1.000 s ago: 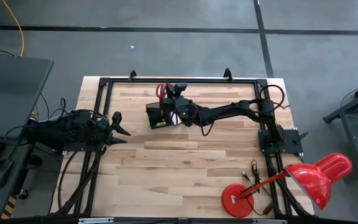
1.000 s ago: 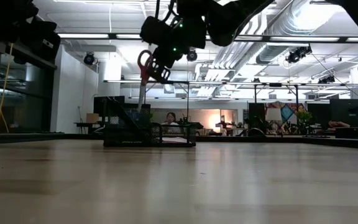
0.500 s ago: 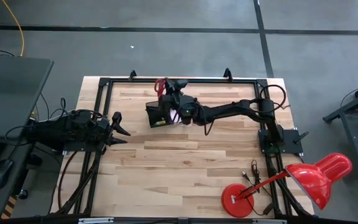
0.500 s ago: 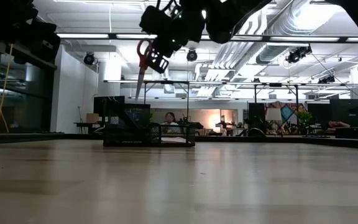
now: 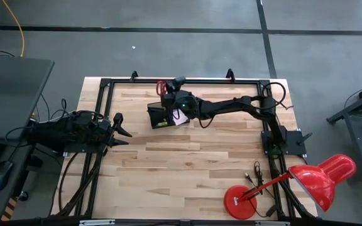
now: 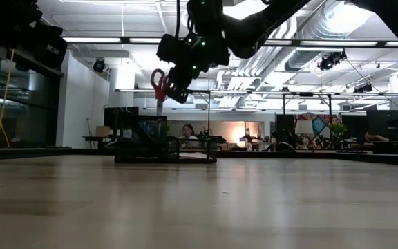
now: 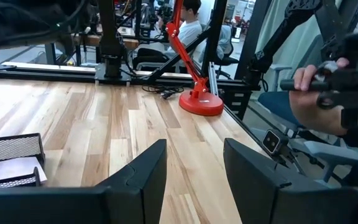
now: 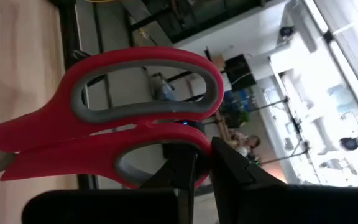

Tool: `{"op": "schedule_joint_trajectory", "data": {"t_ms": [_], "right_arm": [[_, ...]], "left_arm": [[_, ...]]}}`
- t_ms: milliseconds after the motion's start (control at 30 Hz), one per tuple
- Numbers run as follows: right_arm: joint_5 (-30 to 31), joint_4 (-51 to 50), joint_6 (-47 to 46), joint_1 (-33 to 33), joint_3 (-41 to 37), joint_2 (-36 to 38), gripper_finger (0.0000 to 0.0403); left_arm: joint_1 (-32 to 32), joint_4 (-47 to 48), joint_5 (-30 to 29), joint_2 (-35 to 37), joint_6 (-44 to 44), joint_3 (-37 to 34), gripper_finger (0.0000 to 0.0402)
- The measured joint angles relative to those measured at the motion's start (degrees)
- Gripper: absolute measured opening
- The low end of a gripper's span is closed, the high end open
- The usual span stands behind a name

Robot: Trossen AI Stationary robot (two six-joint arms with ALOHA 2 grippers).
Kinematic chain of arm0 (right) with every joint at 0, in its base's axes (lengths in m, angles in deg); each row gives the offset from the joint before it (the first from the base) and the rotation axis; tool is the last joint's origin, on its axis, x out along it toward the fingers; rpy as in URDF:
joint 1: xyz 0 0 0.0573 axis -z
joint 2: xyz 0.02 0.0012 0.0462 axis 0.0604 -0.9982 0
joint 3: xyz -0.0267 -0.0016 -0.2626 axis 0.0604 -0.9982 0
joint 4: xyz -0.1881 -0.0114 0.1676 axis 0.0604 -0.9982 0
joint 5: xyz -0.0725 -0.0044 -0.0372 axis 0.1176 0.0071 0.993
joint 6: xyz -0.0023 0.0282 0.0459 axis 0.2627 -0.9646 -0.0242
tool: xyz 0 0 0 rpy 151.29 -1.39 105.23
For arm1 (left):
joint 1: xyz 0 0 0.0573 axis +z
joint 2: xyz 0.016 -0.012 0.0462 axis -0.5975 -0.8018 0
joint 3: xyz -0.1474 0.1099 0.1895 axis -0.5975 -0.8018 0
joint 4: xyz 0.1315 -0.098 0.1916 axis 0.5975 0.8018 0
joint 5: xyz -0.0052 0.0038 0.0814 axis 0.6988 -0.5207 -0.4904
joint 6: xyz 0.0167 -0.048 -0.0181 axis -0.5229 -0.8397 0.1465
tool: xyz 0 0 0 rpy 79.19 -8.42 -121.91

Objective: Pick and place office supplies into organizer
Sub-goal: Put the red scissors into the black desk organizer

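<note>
Scissors (image 6: pixel 160 84) pinched in right jaws over organizer (image 5: pixel 163 116), wooden table (image 5: pixel 181 163), left jaws part-open, empty.

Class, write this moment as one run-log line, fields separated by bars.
right gripper: shut on scissors, above organizer | left gripper: open, waiting at table's left | stage: placing
</note>
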Motion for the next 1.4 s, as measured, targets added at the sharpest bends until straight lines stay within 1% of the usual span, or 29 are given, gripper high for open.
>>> {"op": "schedule_joint_trajectory", "data": {"t_ms": [100, 233, 300, 333, 400, 433, 500, 600, 700, 867, 967, 1133, 1200, 1300, 1400], "right_arm": [[-1.1, 0.0, -0.5, 0.2, 0.1, -0.9, 0.0034], [-2.5, -1.0, -0.4, 0.0, 0.1, -2.6, 0.0071], [-1.3, 1.1, 0.1, -0.2, -0.1, -4.0, 0.0078], [-0.1, 2.6, 1.6, -0.4, -0.1, -4.5, 0.0074], [1.5, 6.0, 5.2, -0.7, -0.1, -5.2, 0.0046], [1.6, 6.1, 5.9, -0.9, -0.1, -5.3, 0.0026], [1.1, 5.8, 5.7, -1.1, -0.1, -5.4, 0.0012], [2.1, 7.6, 6.1, -1.7, -0.1, -5.4, 0.0021], [3.1, 8.6, 8.7, -2.4, -0.1, -5.4, 0.0008], [5.7, 8.9, 12.1, -4.0, 0.5, -5.4, 0.0008], [7.2, 9.1, 13.7, -5.4, 0.5, -5.4, 0.0005], [7.7, 9.7, 14.1, -7.6, 0.5, -5.4, 0.0003], [7.6, 9.7, 14.2, -8.5, 0.5, -5.4, 0.0003], [8.2, 10.4, 18.8, -9.8, 0.6, -5.6, 0.0002], [9.4, 14.8, 24.8, -10.1, 0.6, -6.9, 0.0002]], "left_arm": [[0.0, 0.1, 0.0, 0.0, 0.0, 0.0, 0.0145], [0.0, 0.1, 0.0, 0.0, 0.0, 0.0, 0.0145], [0.0, 0.2, 0.0, 0.0, 0.0, 0.0, 0.0145], [0.0, 0.2, 0.0, 0.0, 0.0, 0.0, 0.0145], [0.0, 0.3, 0.0, 0.0, 0.0, 0.0, 0.0145], [0.0, 0.3, 0.0, 0.0, 0.0, 0.0, 0.0145], [0.0, 0.3, -0.1, 0.0, 0.0, 0.0, 0.0145], [0.0, 0.4, -0.1, 0.0, 0.3, 0.0, 0.0145], [0.0, 0.4, -0.1, 0.0, 0.5, 0.0, 0.0145], [0.0, 0.4, -0.1, 0.0, 0.5, -0.1, 0.0145], [0.0, -0.1, -0.2, 0.0, 0.5, -1.3, 0.0145], [0.0, -0.4, -4.6, 0.0, 0.3, -2.7, 0.0145], [0.0, -0.9, -4.9, 0.0, 0.0, -2.7, 0.0145], [0.0, -1.3, -4.7, 0.0, -0.6, -2.7, 0.0145], [0.0, -1.3, -4.7, 0.0, -0.8, -2.7, 0.0145]]}}
